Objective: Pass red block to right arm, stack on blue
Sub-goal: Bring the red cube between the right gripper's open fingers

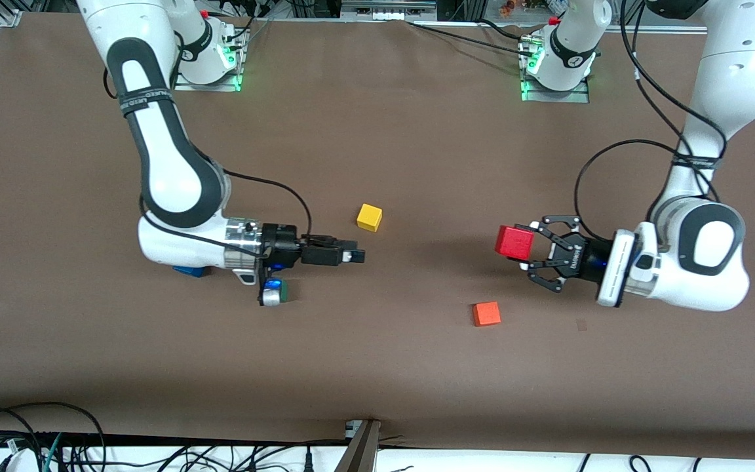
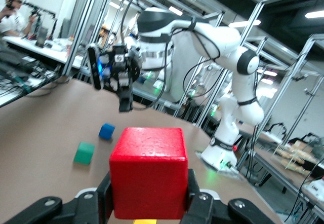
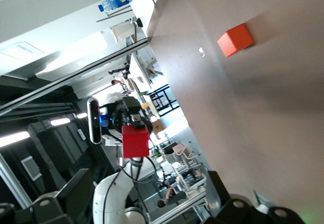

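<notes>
Handover step. I see left gripper (image 1: 529,246) clamped on the red block (image 1: 514,241), held above mid-table. Right gripper (image 1: 356,255) spread, facing it, well apart. Next, I'd close that gap; blue block (image 2: 106,131) waits.

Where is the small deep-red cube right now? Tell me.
The small deep-red cube is in the left gripper, held above the brown table over a spot near the orange cube.
</notes>
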You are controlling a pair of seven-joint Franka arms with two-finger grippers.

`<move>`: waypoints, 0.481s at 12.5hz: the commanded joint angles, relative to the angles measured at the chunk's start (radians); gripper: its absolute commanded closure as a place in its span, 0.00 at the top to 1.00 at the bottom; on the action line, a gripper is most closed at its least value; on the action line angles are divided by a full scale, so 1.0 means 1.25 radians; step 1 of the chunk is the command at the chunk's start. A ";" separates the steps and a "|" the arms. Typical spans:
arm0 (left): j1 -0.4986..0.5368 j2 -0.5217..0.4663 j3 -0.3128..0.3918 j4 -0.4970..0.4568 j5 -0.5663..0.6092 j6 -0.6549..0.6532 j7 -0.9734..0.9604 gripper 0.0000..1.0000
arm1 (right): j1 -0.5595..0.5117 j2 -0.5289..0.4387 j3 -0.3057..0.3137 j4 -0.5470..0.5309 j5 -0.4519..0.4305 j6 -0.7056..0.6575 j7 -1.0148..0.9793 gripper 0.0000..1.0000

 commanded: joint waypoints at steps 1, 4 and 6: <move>-0.068 0.034 -0.007 0.023 -0.106 -0.005 0.025 0.00 | 0.031 -0.015 -0.003 -0.036 0.087 0.038 -0.011 1.00; -0.156 0.045 -0.007 0.032 -0.187 0.077 0.072 0.00 | 0.069 -0.022 -0.003 -0.038 0.113 0.099 -0.010 1.00; -0.193 0.047 -0.007 0.031 -0.232 0.116 0.088 0.00 | 0.072 -0.047 -0.003 -0.068 0.110 0.108 -0.002 1.00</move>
